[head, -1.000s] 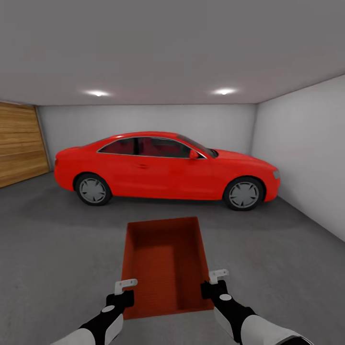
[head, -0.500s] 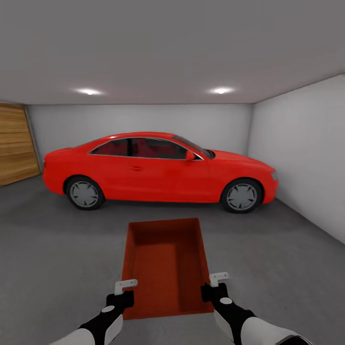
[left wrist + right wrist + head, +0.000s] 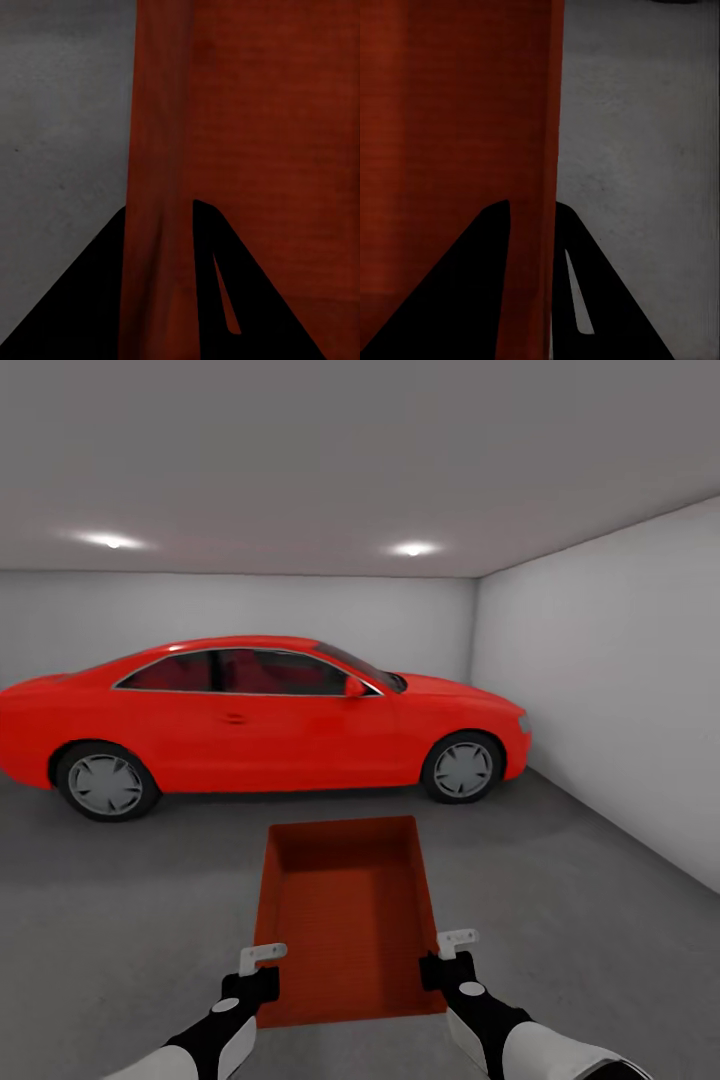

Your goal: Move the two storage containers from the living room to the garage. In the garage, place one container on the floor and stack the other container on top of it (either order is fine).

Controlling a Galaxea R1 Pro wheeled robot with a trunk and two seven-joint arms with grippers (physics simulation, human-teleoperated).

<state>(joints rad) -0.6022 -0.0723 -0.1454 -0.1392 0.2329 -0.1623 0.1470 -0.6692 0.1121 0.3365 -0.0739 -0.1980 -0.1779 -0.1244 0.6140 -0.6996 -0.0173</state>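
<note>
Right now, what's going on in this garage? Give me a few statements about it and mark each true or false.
1. Each hand, left hand and right hand, grips a long wall of the red-orange container. True.
2. The container is full of boxes. False: it is empty.
3. A red car stands side-on beyond the container. True.
4. The car is parked on wood planks. False: the floor is grey concrete.
5. A second container sits under the held one. False: only bare floor shows around it.
</note>
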